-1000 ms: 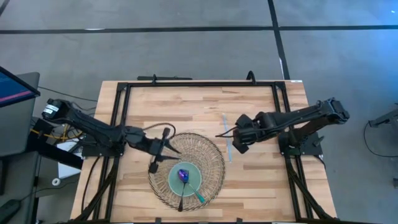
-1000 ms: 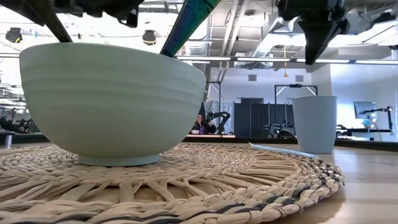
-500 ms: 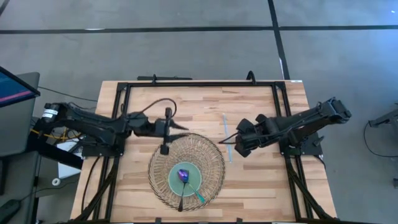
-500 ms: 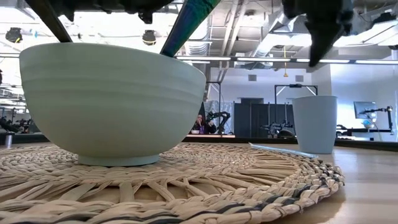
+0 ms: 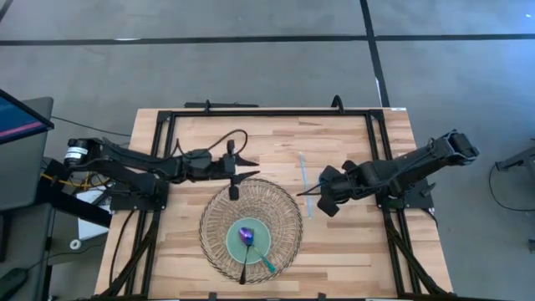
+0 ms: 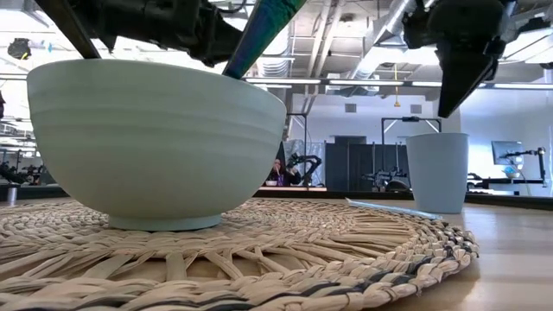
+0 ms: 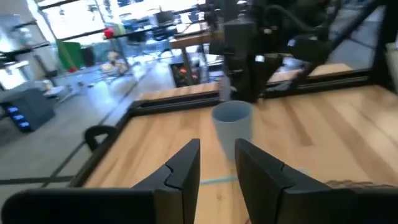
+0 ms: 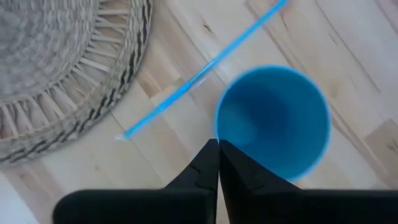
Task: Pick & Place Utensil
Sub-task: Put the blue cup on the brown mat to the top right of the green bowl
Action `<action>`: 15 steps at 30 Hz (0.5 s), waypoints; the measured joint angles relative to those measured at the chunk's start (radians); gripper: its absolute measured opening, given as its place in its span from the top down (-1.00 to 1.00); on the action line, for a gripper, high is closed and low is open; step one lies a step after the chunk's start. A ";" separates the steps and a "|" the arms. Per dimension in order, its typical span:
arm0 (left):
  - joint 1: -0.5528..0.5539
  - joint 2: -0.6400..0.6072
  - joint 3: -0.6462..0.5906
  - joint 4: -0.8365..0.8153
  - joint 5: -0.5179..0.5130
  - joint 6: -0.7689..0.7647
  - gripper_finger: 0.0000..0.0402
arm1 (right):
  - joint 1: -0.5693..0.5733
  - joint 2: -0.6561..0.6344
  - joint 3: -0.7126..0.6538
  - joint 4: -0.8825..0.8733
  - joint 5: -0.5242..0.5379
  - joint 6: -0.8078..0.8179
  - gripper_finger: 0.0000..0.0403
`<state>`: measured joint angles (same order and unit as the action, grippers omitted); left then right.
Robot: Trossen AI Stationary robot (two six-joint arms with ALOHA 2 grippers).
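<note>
A pale green bowl (image 5: 248,241) stands on a round woven mat (image 5: 280,209). A purple-headed spoon (image 5: 245,236) and a teal-handled utensil (image 5: 267,264) lie in it, their handles leaning over the near rim (image 6: 263,30). My left gripper (image 5: 240,164) hovers open over the mat's far edge and points right, toward a light blue cup (image 7: 233,127). My right gripper (image 8: 217,152) is shut and points down just above that cup's (image 8: 272,121) rim; the low view shows its fingertip (image 6: 447,108) clear of the cup (image 6: 439,173).
A thin blue straw (image 5: 304,180) lies flat on the wood between the mat and the cup, also seen as the straw (image 8: 205,71) in the right wrist view. A black frame (image 5: 267,113) borders the table. Bare wood stretches across the far half.
My left gripper has pulled away from the bowl, moving toward the far edge and somewhat right, and has swung round to point right. My right gripper has drifted slightly toward the near edge and come down closer to the cup. The bowl and utensils have stayed put.
</note>
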<state>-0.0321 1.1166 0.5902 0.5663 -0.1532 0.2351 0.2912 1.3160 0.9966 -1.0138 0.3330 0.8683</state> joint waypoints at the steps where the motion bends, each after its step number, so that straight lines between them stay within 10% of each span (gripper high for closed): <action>1: 0.002 0.001 0.003 0.004 -0.014 0.000 0.47 | -0.008 0.005 0.000 0.007 -0.013 -0.008 0.95; 15: -0.005 -0.018 0.006 0.011 -0.033 0.026 -0.05 | -0.108 0.059 0.000 0.027 -0.099 -0.040 0.62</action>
<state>-0.0372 1.0988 0.5964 0.5776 -0.1861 0.2610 0.1829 1.3746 0.9966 -0.9869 0.2338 0.8280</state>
